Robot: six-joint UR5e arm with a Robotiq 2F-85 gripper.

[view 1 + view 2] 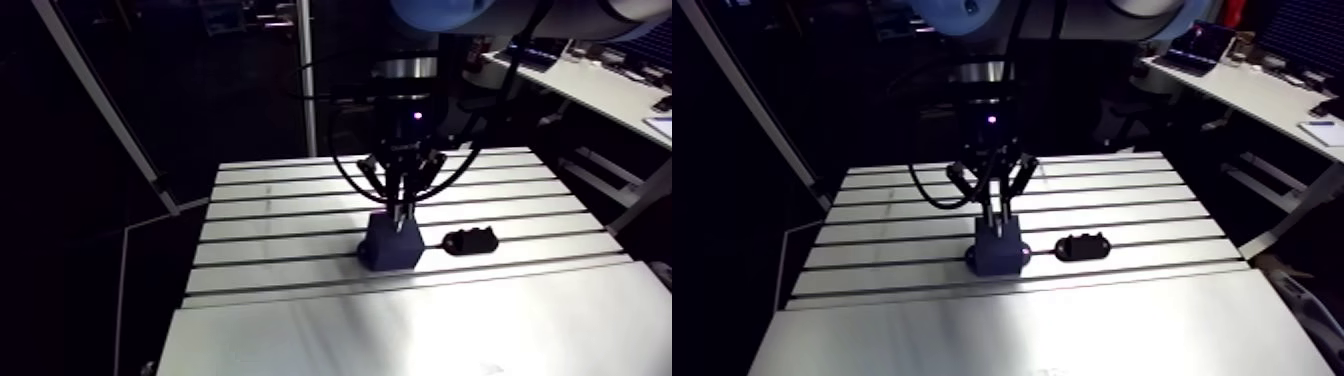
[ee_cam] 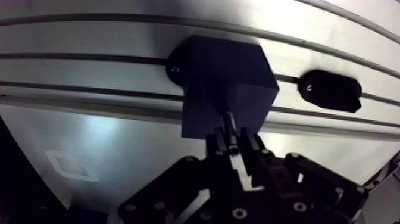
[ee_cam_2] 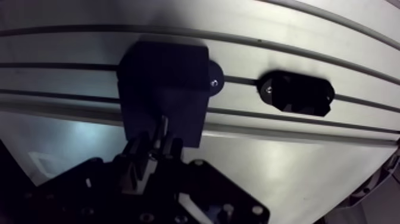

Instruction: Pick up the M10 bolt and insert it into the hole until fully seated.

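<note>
Fingers [image 2: 217,144] pinch the M10 bolt [image 2: 230,123], shank over the dark block [image 2: 226,77] on the slotted tabletop [image 2: 119,149]. Black holder [image 2: 331,90] lies beside the block, apart.

Slotted aluminium surface [image 1: 300,330] carrying two dark parts.
A dark block [image 1: 390,248] stands over the slots near the middle; a black oblong piece [image 1: 470,241] lies near it, not touching.
</note>
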